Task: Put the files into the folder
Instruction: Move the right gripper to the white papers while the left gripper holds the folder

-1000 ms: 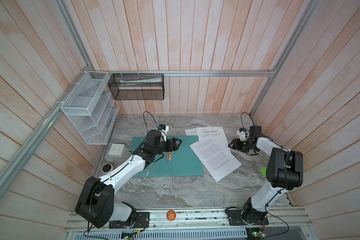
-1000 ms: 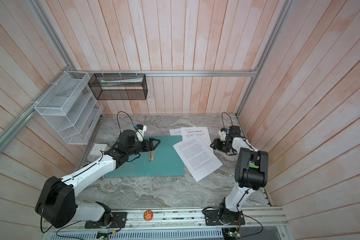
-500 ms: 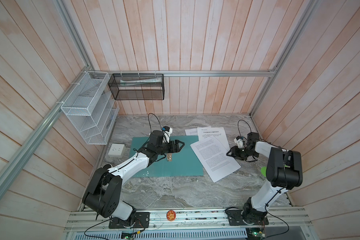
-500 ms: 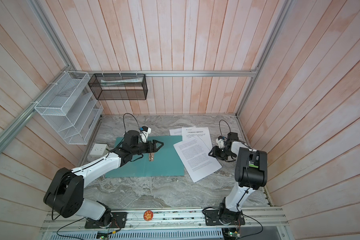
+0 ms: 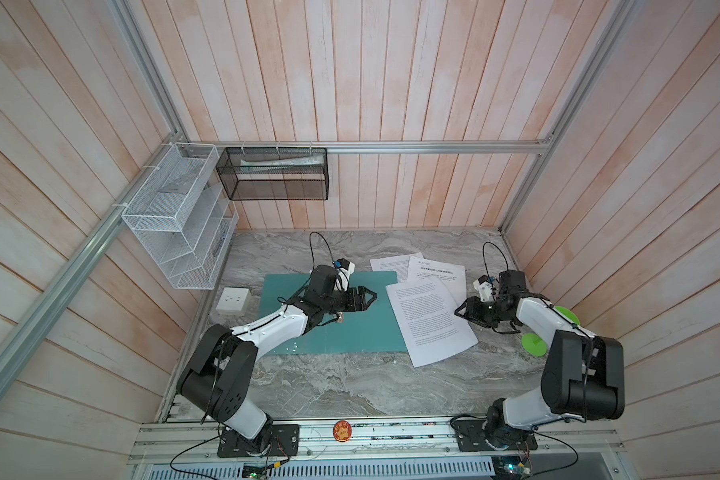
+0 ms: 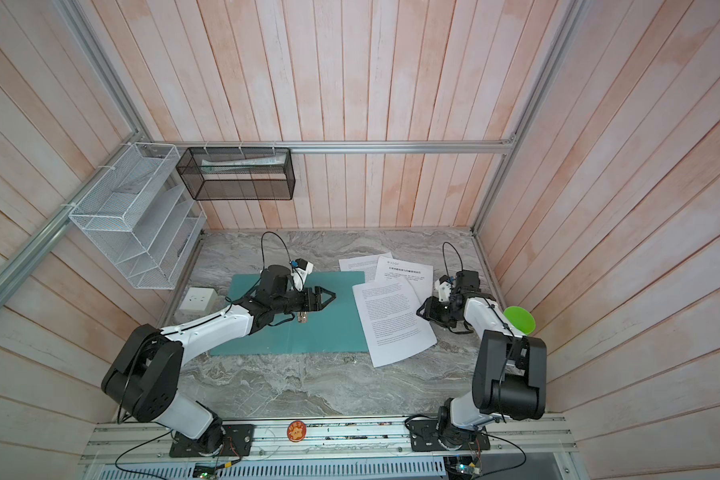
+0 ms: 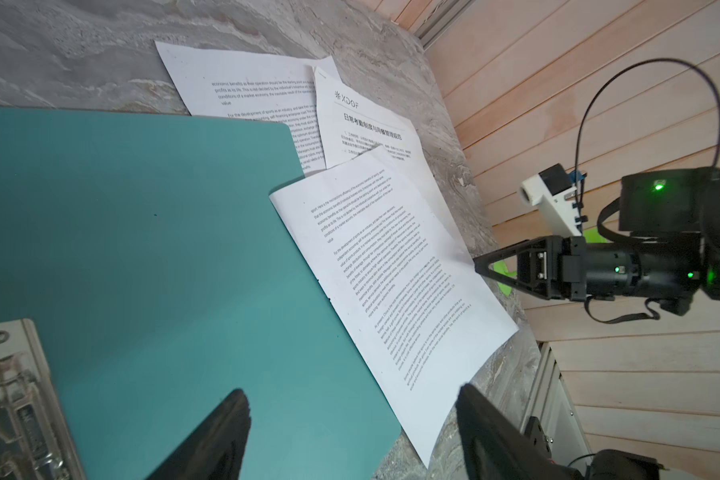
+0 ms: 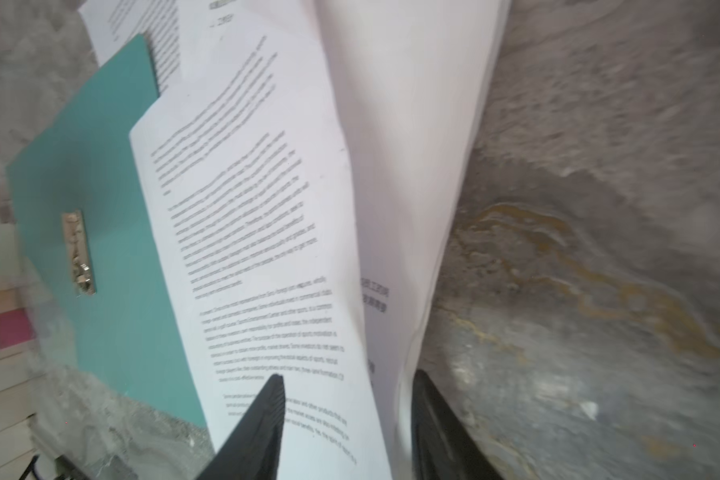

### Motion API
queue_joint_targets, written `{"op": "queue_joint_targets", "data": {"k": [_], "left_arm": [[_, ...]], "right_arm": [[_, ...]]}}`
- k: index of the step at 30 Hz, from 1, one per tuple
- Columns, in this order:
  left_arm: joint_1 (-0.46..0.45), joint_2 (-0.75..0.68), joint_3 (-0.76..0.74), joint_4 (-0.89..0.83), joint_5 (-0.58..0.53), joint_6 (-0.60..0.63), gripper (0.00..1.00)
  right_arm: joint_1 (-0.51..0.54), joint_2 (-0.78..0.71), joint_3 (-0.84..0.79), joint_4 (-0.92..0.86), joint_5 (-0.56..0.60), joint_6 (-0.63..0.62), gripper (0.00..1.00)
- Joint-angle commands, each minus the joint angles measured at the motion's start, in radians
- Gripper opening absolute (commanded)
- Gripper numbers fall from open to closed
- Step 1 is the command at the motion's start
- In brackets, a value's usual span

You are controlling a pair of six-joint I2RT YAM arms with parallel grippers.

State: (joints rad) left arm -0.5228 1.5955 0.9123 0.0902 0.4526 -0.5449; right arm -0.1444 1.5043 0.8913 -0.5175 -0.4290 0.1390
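**Both top views:** we are seeing a flat teal-green card folder (image 5: 362, 332) lying on the grey marbled surface (image 5: 350, 386). The files (image 5: 429, 320), three white printed paper sheets, are fanning out just beside its right edge, and the topmost is overlapping it. The left hand (image 5: 368, 297) is hovering over the folder. The right hand (image 5: 459, 310) is meeting the sheets' outer edge.

**Left wrist view only:** this view is making the bold heading on the middle sheet legible. It is also showing the left hand's fingers (image 7: 233, 419) standing wide apart, holding nothing.

**Right wrist view only:** the right hand (image 8: 350, 386) is appearing spread, its fingers straddling the paper edge without pinching it. The small metal clip (image 8: 78, 253) is showing whole on the folder.

**Against the frame a second ago:** we are finding the left hand reaching nearer the files. The right hand is sitting farther toward the near side along their edge. The top sheet is lying at a new angle, the middle one farther right.
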Motion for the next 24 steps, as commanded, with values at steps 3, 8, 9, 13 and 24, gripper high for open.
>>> {"op": "queue_joint_targets", "data": {"k": [3, 8, 9, 13, 24], "left_arm": [[-0.017, 0.028, 0.051, 0.019, 0.001, 0.005, 0.80], [-0.046, 0.085, 0.076, 0.066, 0.032, -0.009, 0.80], [-0.057, 0.099, 0.085, 0.067, 0.029, -0.008, 0.80], [-0.081, 0.148, 0.100, 0.091, 0.046, -0.024, 0.80], [-0.115, 0.272, 0.111, 0.183, 0.103, -0.091, 0.79]], "right_arm": [[0.016, -0.043, 0.097, -0.029, 0.258, 0.040, 0.48], [0.014, -0.002, 0.066, 0.207, 0.021, 0.011, 0.46], [0.017, 0.044, 0.091, 0.206, -0.007, -0.003, 0.45], [0.025, 0.228, 0.212, 0.124, -0.099, -0.055, 0.41], [0.031, 0.359, 0.226, 0.171, -0.153, -0.069, 0.41]]}}
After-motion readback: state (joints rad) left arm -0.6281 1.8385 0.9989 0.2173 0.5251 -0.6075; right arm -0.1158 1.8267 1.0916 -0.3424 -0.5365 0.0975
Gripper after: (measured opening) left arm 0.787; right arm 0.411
